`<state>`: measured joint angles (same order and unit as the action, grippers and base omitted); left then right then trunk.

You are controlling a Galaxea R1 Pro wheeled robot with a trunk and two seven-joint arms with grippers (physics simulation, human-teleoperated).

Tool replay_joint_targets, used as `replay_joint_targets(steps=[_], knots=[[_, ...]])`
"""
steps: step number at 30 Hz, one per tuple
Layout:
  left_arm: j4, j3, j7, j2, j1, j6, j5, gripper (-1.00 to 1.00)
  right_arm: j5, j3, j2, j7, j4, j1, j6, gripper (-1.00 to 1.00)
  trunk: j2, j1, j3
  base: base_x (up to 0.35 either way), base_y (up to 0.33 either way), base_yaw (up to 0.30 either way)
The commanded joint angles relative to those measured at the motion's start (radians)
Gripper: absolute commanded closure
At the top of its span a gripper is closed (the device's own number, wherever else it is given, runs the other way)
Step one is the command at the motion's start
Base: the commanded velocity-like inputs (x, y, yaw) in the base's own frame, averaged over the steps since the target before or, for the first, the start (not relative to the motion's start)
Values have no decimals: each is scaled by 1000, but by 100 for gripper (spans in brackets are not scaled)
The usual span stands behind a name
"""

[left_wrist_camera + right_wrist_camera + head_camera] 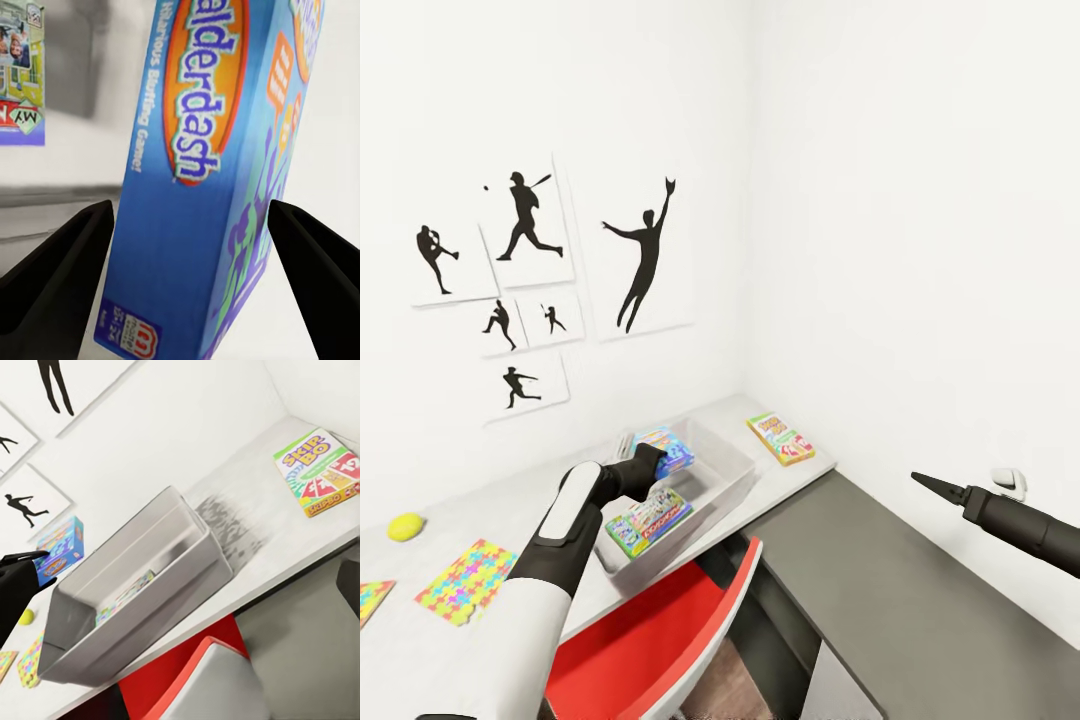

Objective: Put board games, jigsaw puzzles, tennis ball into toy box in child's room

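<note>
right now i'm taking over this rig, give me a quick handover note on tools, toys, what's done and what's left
Left tool: over the toy box, closed on the blue Balderdash game, holding it.
Right tool: over the dark desk section, carrying nothing; cannot tell if it is open.
In the toy box: one board game lies flat on the bottom; the blue one is not in it yet.
On the table: Skip-Bo game beside the box near the corner, tennis ball, two jigsaw puzzles.
Left to do: release the blue game into the box, then Skip-Bo game, both puzzles, ball.
</note>
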<state>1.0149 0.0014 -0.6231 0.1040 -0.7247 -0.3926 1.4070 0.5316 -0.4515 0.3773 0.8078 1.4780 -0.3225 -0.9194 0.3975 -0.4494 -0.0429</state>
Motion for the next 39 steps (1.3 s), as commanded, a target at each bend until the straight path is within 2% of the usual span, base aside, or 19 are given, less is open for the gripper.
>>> replay_joint_targets(steps=[1,9,16,23,33,39], knots=[[2,0,-7,-1,-1,0,7,100,-1,-1,0,4,0,-1,-5,-100,3,-1,-4,0,0,0],[1,0,-7,-6,-7,0,7,100,-1,-1,0,4,0,-1,-5,-100,3,-1,-17,0,0,0],[0,0,-7,-6,-42,-1,7,100,-1,-1,0,4,0,-1,-5,-100,3,-1,-29,0,0,0],[0,-1,-7,-7,-56,-1,7,100,-1,-1,0,5,0,-1,-4,-100,3,-1,-39,0,0,0],[1,-1,-7,-7,-61,-2,7,100,-1,-2,0,5,0,-1,-4,-100,3,-1,-44,0,0,-10],[2,-1,-7,-7,-62,-2,7,100,-1,-2,0,5,0,-1,-4,-100,3,-1,-44,0,0,-148]])
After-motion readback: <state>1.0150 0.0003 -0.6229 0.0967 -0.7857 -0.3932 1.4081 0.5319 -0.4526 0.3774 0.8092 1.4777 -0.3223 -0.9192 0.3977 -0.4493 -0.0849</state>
